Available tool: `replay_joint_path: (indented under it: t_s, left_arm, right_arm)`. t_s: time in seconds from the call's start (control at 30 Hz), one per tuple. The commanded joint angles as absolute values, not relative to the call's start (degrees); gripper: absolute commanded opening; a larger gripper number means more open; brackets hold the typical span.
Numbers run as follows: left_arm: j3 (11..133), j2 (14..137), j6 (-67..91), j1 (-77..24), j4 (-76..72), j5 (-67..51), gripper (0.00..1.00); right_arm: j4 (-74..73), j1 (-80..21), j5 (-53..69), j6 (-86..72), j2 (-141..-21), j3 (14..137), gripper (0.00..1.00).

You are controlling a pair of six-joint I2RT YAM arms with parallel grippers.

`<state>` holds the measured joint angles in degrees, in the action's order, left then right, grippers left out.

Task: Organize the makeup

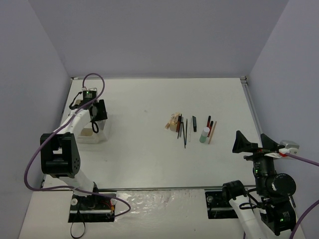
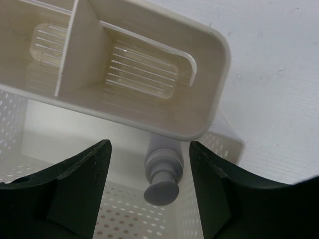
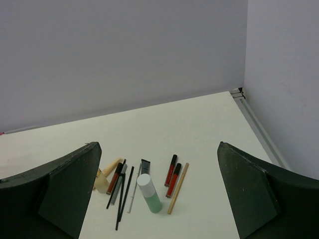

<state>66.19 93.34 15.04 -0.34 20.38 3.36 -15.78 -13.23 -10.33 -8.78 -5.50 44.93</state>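
At the near right edge, my right gripper (image 3: 158, 149) hangs above the table (image 3: 209, 124), fingers spread wide, nothing between them.

Just beyond it, the makeup lies in a loose row near mid-table:
- a white-capped green bottle (image 3: 149, 194) is near the right end of the row;
- a tan stick (image 3: 178, 188) lies just to its right;
- two red tubes (image 3: 171, 172) with black caps lie side by side between bottle and stick, slightly farther back;
- a black tube (image 3: 145, 166) lies just behind the bottle;
- thin black pencils (image 3: 124, 191) lie roughly parallel to the bottle's left;
- a beige piece (image 3: 107, 172) lies past them; I cannot tell what it is.

Farther off, on the left side, my left gripper (image 2: 149, 147) points down into a perforated white bin (image 2: 15, 124). Its fingers are parted, with a gap on each side of a grey bottle (image 2: 162, 172), so they are not touching it. The bottle sits in the bin with its cap toward the camera. Its body runs under a divided tray (image 2: 214, 59) tilted across the bin.
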Motion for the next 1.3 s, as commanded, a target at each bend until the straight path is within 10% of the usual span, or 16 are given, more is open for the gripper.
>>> replay_joint_path:
  t_s: [0.0,0.67,1.27]
  left_arm:
    - [70.71,90.55,15.43,-0.26,20.67,3.16,0.66]
    - [84.14,79.96,22.62,-16.00,30.37,0.69,0.84]
    - [106.70,108.93,15.12,-45.46,28.77,5.12,0.97]
  right_arm:
    - [-12.13,-13.71,-11.45,-8.43,-6.33,45.51,1.00]
    - [-12.13,-13.71,-10.47,-8.35,-9.53,47.00,1.00]
    - [-12.37,-13.78,-7.93,-9.05,-12.37,48.16,1.00]
